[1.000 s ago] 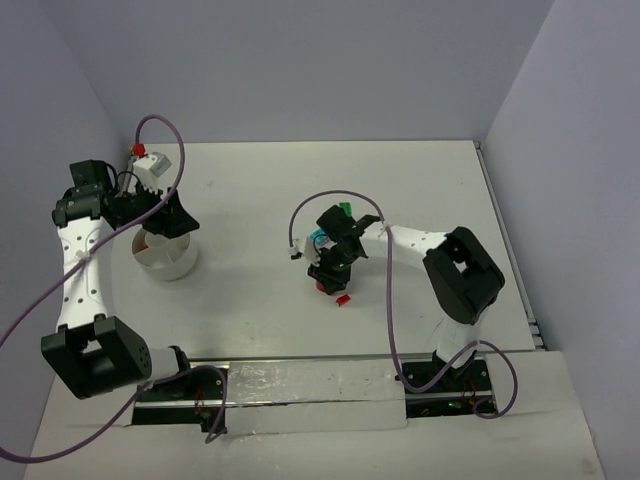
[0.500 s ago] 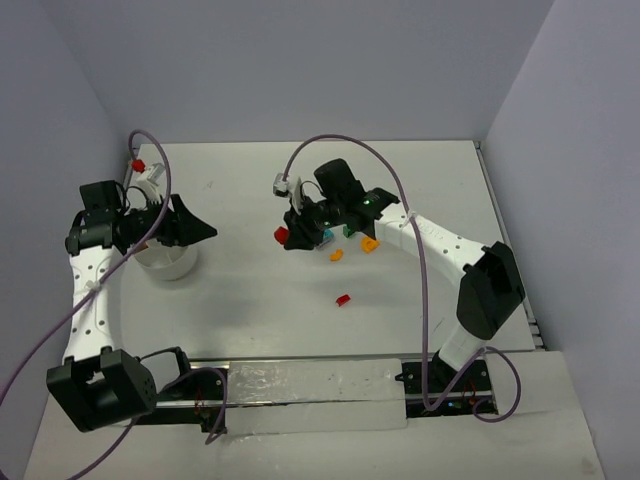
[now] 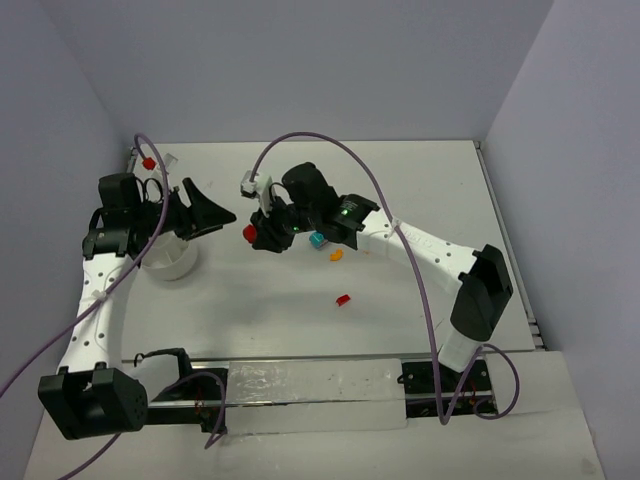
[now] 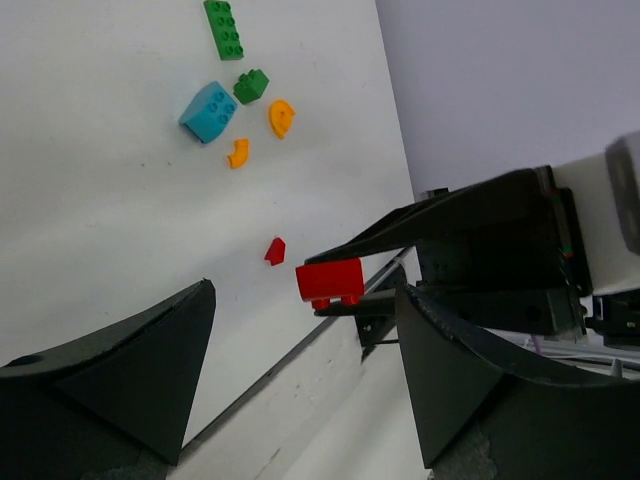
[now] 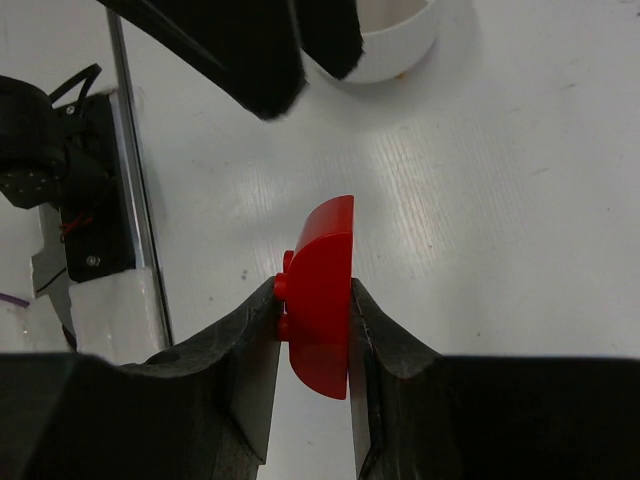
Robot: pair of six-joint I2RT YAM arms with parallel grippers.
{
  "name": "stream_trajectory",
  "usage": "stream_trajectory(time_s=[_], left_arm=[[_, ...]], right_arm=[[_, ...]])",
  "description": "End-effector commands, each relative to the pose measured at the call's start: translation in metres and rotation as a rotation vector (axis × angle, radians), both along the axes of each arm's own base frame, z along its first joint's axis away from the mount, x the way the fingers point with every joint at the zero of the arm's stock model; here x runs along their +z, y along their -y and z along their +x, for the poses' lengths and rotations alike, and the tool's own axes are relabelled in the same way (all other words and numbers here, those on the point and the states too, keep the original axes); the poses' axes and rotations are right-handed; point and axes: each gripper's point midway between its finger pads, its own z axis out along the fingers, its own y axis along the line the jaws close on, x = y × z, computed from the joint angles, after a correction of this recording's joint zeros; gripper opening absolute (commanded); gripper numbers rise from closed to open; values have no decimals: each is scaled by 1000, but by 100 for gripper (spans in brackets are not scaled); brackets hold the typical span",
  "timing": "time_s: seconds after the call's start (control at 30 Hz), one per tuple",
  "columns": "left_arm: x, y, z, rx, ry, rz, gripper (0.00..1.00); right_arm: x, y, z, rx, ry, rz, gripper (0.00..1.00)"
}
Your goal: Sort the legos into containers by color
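Note:
My right gripper [image 5: 312, 305] is shut on a red curved brick [image 5: 322, 290] and holds it above the table; the brick also shows in the top view [image 3: 249, 233]. My left gripper [image 3: 215, 208] is open and empty, just left of that brick, which in the left wrist view [image 4: 330, 280] hangs between my spread fingers. The white bowl [image 3: 172, 263] sits under the left arm, partly hidden, its compartments partly visible. On the table lie a cyan brick [image 4: 208, 110], two green bricks [image 4: 224, 28], two orange curved pieces [image 4: 281, 118] and a small red piece [image 4: 274, 250].
The bowl's rim [image 5: 385, 55] shows at the top of the right wrist view, behind the left fingers [image 5: 255, 60]. The rail [image 3: 300, 365] runs along the near edge. Grey walls close in the back and both sides.

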Motion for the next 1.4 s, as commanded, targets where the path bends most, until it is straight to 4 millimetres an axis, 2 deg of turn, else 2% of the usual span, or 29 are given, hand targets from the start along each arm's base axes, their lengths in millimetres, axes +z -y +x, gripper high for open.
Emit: stream_trajectory(time_s=[0.0,0.17,0.43,0.57,0.7,0.73,0.83,0.9,0.97,1.0,1.03,1.07,1.1,1.13,1.17,1.23,1.37], left_arm=[[12,6,8,15,2,-30,83],[11,12,5,-11,-2,-29,83],[3,29,-10,-89,12,-18,80],[3,31,-10,-101,5,-26,75],[2,33,-10,-110,-7,-44,60],[2,33,-10,-111,-4,-44,60],[5,33,-10,-113,8,-43,41],[7,32,-11,-113,19,-40,22],[8,30,-11,-103,35,-26,3],[8,29,-12,-100,40,-18,1],[9,26,-13,-90,53,-1,0],[10,20,-13,-67,71,31,0],[13,16,-11,-58,104,54,0],[14,7,-11,-31,117,101,0],[13,-1,-9,-13,139,150,0],[6,-20,-11,28,127,276,0],[-13,-59,-12,83,117,509,0]], right_arm=[[28,-15,8,-37,62,52,0],[31,-25,2,-25,80,49,0],[37,-32,3,-26,77,61,0],[40,-33,2,-24,76,65,0],[43,-34,1,-24,82,68,0],[42,-34,1,-24,81,66,0],[42,-34,0,-21,78,65,0],[42,-34,0,-23,74,64,2],[41,-33,0,-25,69,61,22],[42,-33,-1,-25,70,63,28],[42,-32,-1,-28,68,61,43],[40,-30,-1,-36,62,57,63],[38,-28,-1,-39,59,50,73],[37,-25,1,-48,45,43,87],[34,-20,3,-56,33,35,96],[32,-9,6,-69,7,35,100],[17,17,14,-101,-39,12,100]])
